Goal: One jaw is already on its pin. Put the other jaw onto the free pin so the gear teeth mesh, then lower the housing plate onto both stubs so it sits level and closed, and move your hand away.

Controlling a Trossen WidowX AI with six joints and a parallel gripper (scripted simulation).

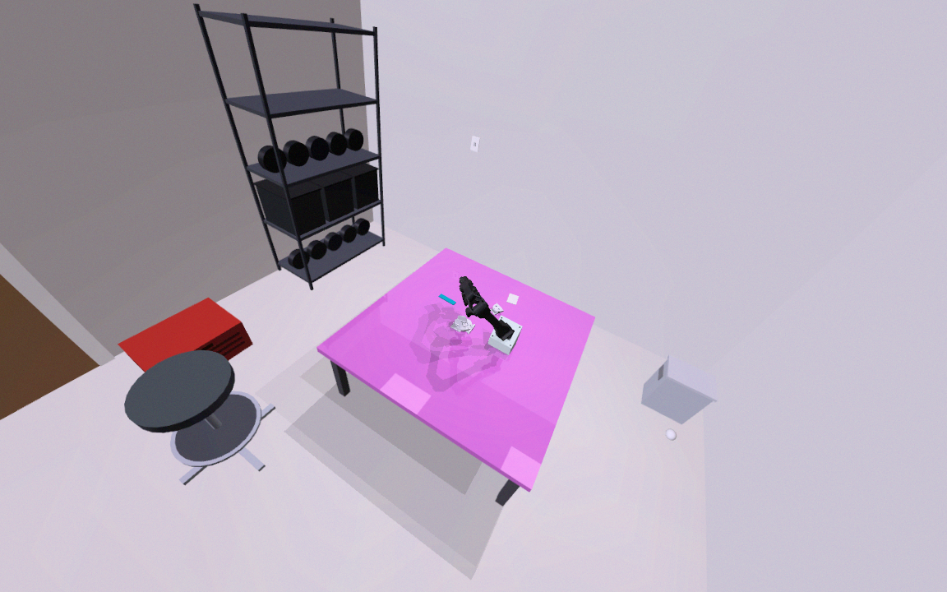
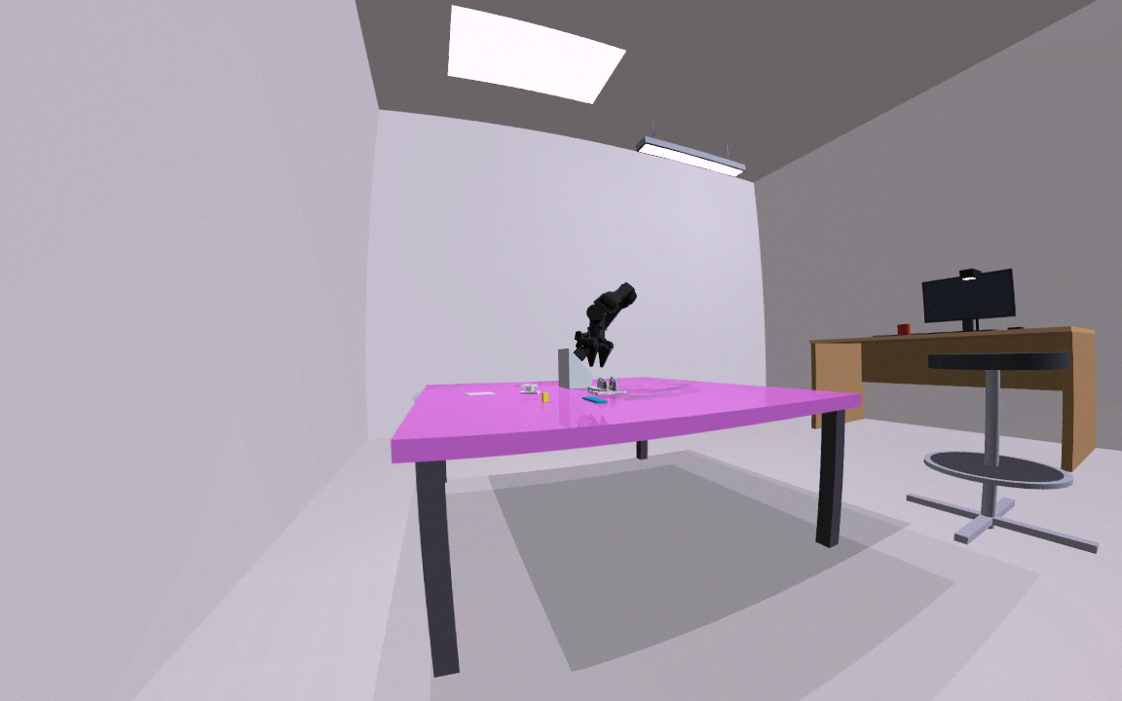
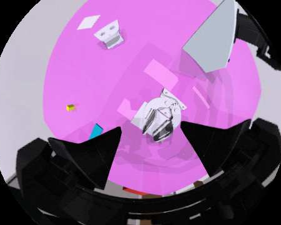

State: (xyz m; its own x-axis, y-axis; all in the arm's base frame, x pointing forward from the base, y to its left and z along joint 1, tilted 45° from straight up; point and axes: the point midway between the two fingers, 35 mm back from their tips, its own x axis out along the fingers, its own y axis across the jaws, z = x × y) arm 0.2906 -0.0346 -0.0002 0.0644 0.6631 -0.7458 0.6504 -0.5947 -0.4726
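Above magenta worktop (image 1: 536,367) (image 2: 722,405) (image 3: 69,72), black robot hand (image 2: 600,358) (image 3: 152,127) w/ fingers wide apart, nothing held, white jaw assembly (image 1: 461,324) (image 2: 607,388) (image 3: 162,117) on worktop below, housing plate (image 1: 496,309) (image 2: 529,388) (image 3: 109,32) apart from it, nr. white square (image 1: 512,298) (image 2: 479,393) (image 3: 88,22)

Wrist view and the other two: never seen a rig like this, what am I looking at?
One black robot arm stands on a magenta table. The top picture looks down from high up, the exterior one from beside the table, and the wrist one from the arm's own end, past its gripper.

The gripper is open, holds nothing and hangs above a pale mechanism. Also on the table: a white two-holed part, probably the housing plate; a flat white square; a yellow block; and a teal bar.
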